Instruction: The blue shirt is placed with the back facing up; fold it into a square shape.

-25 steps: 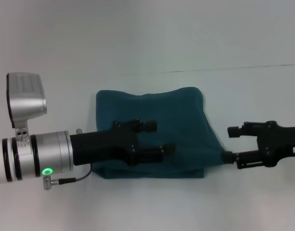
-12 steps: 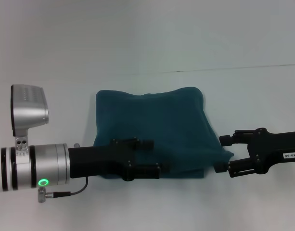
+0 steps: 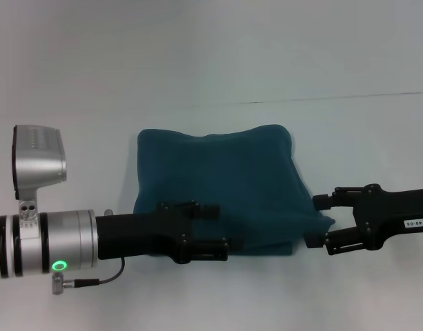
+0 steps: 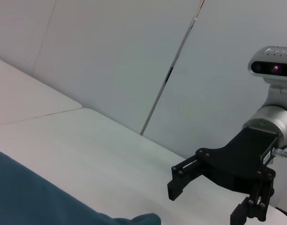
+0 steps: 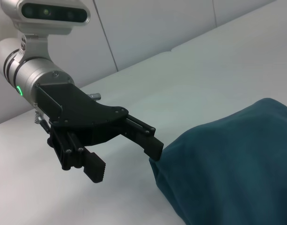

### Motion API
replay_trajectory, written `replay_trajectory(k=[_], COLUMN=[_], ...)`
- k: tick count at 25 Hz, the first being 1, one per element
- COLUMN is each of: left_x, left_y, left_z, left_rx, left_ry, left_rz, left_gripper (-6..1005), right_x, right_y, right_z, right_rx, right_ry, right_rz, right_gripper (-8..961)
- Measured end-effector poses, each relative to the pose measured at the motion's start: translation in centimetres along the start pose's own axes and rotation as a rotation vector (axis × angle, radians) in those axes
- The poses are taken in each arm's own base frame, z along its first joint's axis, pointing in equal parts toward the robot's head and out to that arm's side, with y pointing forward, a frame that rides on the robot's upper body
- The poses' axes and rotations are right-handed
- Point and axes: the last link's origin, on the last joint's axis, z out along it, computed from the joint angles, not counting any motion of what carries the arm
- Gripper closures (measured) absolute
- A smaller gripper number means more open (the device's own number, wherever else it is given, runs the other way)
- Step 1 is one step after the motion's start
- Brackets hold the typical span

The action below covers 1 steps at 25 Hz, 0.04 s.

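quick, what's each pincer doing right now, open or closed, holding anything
Left pincer: open, holding nothing, over the near edge of the blue shirt.
Right pincer: open, holding nothing, at the shirt's near right corner.

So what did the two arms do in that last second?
Both open grippers slid toward the robot along the folded blue shirt: the left gripper back to its near edge, the right gripper in to its near right corner. Neither holds any cloth. The shirt lies as before.
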Motion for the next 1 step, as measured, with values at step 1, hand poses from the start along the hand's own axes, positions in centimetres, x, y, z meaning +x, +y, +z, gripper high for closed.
replay_trajectory(k=[1], left_x=[0.00], left_y=[0.00], left_z=[0.00], left_rx=[0.000], left_ry=[0.000], left_rz=[0.000], left_gripper=[112], right_x=[0.01], right_y=[0.01], right_z=[0.00], right_rx=[0.000], right_ry=[0.000], right_rz=[0.000], right_gripper=[26])
